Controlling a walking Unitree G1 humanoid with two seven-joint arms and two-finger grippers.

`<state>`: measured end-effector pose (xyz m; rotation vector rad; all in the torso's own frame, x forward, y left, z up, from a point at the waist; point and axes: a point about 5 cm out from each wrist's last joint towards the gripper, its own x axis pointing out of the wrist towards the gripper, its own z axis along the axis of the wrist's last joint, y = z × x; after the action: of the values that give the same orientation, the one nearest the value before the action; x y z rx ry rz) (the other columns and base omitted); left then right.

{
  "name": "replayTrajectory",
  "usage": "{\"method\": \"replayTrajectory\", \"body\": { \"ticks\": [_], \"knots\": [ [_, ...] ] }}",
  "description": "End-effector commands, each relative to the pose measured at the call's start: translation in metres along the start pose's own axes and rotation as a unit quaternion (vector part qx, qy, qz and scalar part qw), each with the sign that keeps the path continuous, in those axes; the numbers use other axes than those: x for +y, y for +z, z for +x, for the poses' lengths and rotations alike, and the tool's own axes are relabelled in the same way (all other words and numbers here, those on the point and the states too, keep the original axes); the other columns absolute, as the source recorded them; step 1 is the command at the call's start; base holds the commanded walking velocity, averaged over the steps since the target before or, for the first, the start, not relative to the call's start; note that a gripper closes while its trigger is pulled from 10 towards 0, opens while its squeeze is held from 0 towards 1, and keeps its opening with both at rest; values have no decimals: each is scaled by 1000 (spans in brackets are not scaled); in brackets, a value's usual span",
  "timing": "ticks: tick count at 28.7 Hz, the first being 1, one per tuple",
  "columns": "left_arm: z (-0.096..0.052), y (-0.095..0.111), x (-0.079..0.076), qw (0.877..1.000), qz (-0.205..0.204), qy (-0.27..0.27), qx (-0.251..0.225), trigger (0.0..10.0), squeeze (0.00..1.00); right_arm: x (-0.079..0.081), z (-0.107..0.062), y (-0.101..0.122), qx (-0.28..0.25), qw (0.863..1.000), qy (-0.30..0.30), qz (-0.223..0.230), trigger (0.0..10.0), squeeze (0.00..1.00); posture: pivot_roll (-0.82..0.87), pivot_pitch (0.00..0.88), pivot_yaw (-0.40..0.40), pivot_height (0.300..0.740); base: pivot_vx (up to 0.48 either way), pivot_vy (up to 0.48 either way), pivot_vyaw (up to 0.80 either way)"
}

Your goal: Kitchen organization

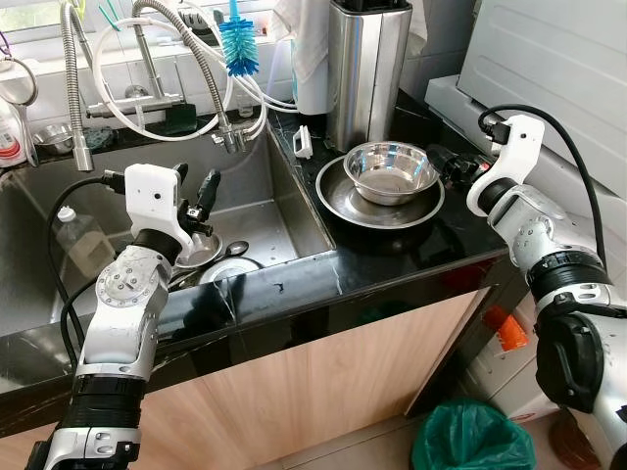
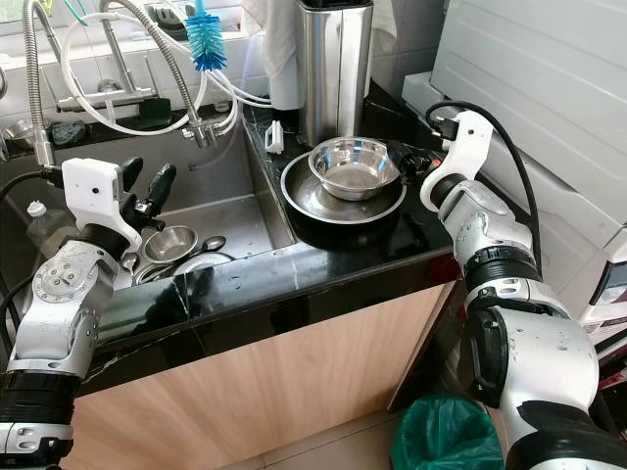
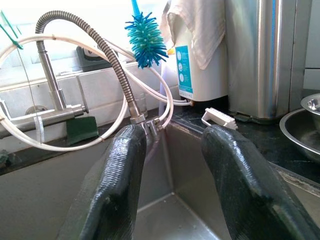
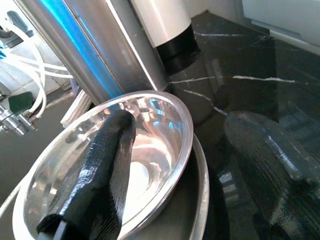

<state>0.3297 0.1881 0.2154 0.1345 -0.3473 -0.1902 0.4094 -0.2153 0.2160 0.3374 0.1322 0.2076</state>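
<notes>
1. A steel bowl (image 1: 392, 171) sits nested in a wider steel plate (image 1: 338, 201) on the black marble surface (image 1: 411, 259), just right of the sink (image 1: 265, 211).
2. The right claw (image 1: 453, 164) is at the bowl's 3 o'clock edge, released: in the right wrist view one finger (image 4: 97, 175) lies over the bowl's inside and the other (image 4: 265, 150) stays outside above the surface, the rim between them, not clenched.
3. At the bowl's 12 o'clock stands a tall steel canister (image 1: 364, 69), with a white bottle (image 3: 192, 75) and a draped cloth (image 3: 197, 30) beside it.
4. A small white brush (image 1: 303, 142) lies at the bowl's 10 o'clock, on the sink's corner.
5. The left claw (image 1: 196, 196) hovers over the sink, released, its fingers (image 3: 112, 185) apart and empty.
6. Below it in the basin lie a small steel bowl (image 2: 168, 242) and other steel dishes (image 1: 230, 266); a clear bottle (image 1: 78, 235) stands further left.
7. A coiled spring faucet (image 1: 186, 49) and a blue bottle brush (image 1: 238, 44) hang at the back; a green sponge (image 3: 80, 129) rests on the ledge.
8. A green bag-lined bin (image 1: 470, 436) is on the floor.
</notes>
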Motion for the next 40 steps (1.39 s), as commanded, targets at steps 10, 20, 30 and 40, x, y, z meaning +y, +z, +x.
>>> {"method": "replayTrajectory", "body": {
  "ticks": [10, 20, 30, 40],
  "knots": [
    [1, 4, 2, 1000, 6, 1, -3, 10000, 0, 6, 4, 0, 10, 1000, -5, 3, 10000, 0, 52, 6, 17, 740, 0, 0, 0],
    [5, 16, 6, 1000, 13, -4, -17, 10000, 0, 2, 3, -5, 14, 1000, -17, 14, 10000, 0, 68, 10, 21, 740, 0, 0, 0],
    [4, 16, 3, 1000, 13, -7, -12, 10000, 0, 1, 3, -9, 17, 999, -23, 21, 10000, 0, 74, 10, 22, 740, 0, 0, 0],
    [3, 12, 2, 1000, 13, -4, -2, 10000, 0, 2, 4, -12, 22, 999, -27, 18, 10000, 0, 79, 11, 19, 740, 0, 0, 0]
  ]
}}
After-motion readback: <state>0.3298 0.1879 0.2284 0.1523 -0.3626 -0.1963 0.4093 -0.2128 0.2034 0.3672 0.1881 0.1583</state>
